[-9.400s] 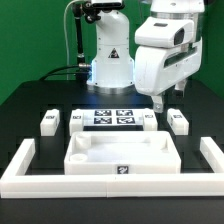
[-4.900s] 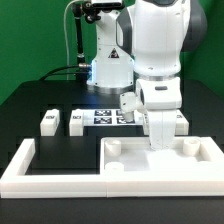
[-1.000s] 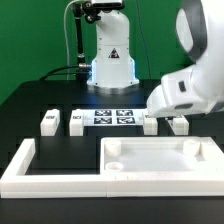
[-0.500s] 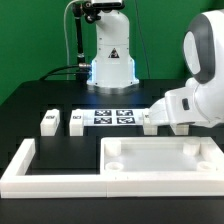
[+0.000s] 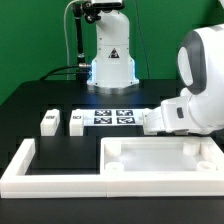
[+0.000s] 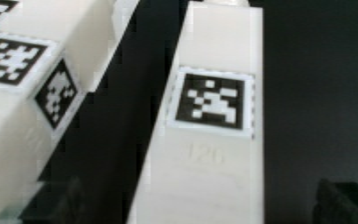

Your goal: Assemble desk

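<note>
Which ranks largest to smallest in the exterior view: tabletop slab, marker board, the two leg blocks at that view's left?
1. White rimmed rectangular plastic tabletop slab, nearest the camera but clearly largest.
2. Thin flat white marker board.
3. Two small white plastic block legs: alike, no ranking between them.

— What's behind everything?
— A plain green wall [image 5: 30,35], flat and evenly lit.
— And underneath?
— A black table [image 5: 35,100] with a dull top. A pale bluish glow [image 5: 97,88] lies on it toward the back.
</note>
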{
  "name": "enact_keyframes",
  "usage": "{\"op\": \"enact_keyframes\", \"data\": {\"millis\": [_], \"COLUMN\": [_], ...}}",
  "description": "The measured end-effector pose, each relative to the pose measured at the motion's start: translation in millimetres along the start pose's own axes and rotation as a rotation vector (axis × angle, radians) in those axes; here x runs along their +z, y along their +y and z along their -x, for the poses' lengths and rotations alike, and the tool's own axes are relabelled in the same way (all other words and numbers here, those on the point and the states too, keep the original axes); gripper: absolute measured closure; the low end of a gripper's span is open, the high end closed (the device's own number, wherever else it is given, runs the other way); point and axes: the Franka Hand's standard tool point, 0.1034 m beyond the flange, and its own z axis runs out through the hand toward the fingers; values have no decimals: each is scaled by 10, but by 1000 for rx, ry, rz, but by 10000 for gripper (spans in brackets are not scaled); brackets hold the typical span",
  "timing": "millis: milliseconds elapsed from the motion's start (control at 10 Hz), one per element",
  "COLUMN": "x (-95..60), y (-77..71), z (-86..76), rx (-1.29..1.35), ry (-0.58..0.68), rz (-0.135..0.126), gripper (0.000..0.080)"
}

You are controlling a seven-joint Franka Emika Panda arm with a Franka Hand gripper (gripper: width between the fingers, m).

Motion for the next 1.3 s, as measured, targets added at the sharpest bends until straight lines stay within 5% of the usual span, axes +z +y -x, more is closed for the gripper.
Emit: {"op": "enact_keyframes", "data": {"millis": [100,200,400,900,1100,1300], "x": [0,0,0,-19,-437,-833], "y": [1,0,0,1,93,296], "z": [0,0,1,18,241,613], "rx": [0,0,0,0,-26,-48], "ry": [0,0,0,-6,45,83], "rz": [0,0,0,-1,-9,-45], "gripper": [282,282,511,511,510,510]}}
